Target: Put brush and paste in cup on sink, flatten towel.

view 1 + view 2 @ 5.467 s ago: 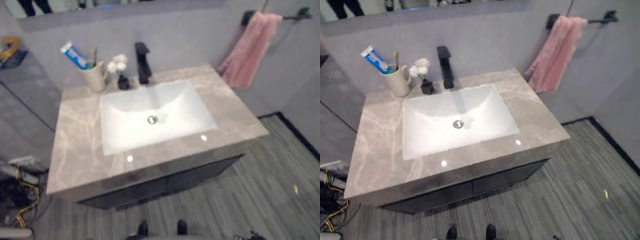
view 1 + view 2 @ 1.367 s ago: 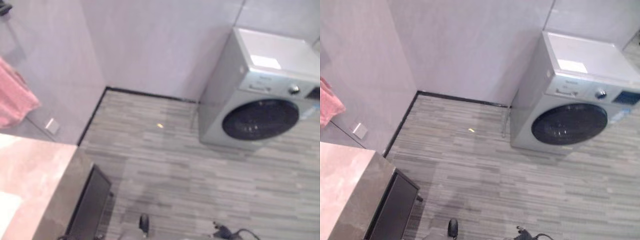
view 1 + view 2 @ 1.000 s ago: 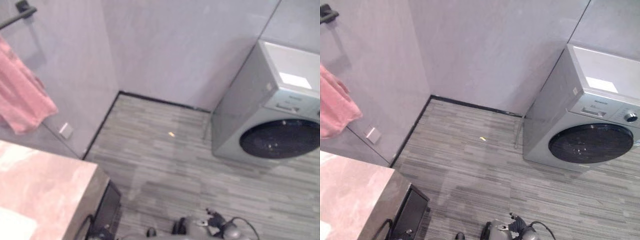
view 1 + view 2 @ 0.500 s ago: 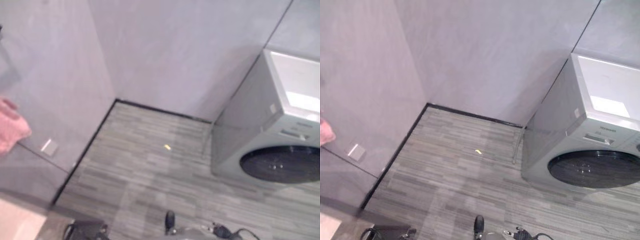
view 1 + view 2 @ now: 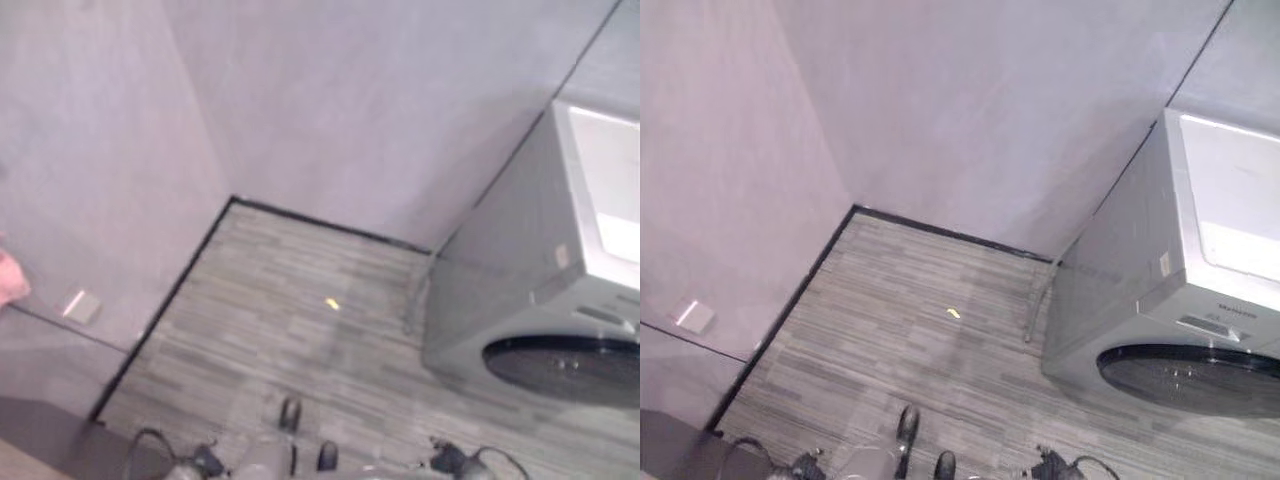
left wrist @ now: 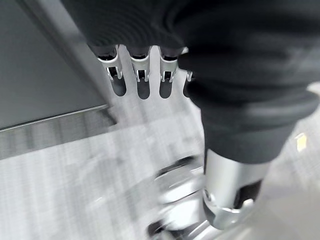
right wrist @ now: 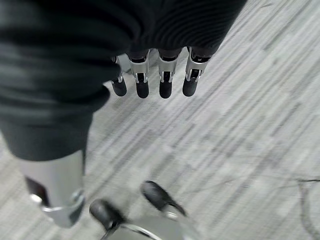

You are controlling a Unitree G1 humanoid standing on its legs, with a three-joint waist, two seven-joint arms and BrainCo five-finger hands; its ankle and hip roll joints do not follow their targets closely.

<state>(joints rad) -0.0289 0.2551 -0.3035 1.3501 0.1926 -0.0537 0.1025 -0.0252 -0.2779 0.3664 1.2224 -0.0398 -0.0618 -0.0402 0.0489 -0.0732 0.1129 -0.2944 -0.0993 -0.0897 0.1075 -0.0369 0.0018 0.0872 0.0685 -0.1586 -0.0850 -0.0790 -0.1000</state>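
Towel (image 5: 8,280) is now just a pink sliver at the left edge of my head view; a moment ago much more of it hung there, so the camera has swung away toward the washing machine (image 5: 1200,300) and floor (image 5: 300,330). I judge flattening can't start until I turn back. Left robot hand (image 6: 142,75) and right robot hand (image 7: 160,75) hang released, fingers straight, well apart from the towel.

We see soft, even, dimmish light on the floor (image 5: 940,330) and walls; the left wrist view smears with motion blur.
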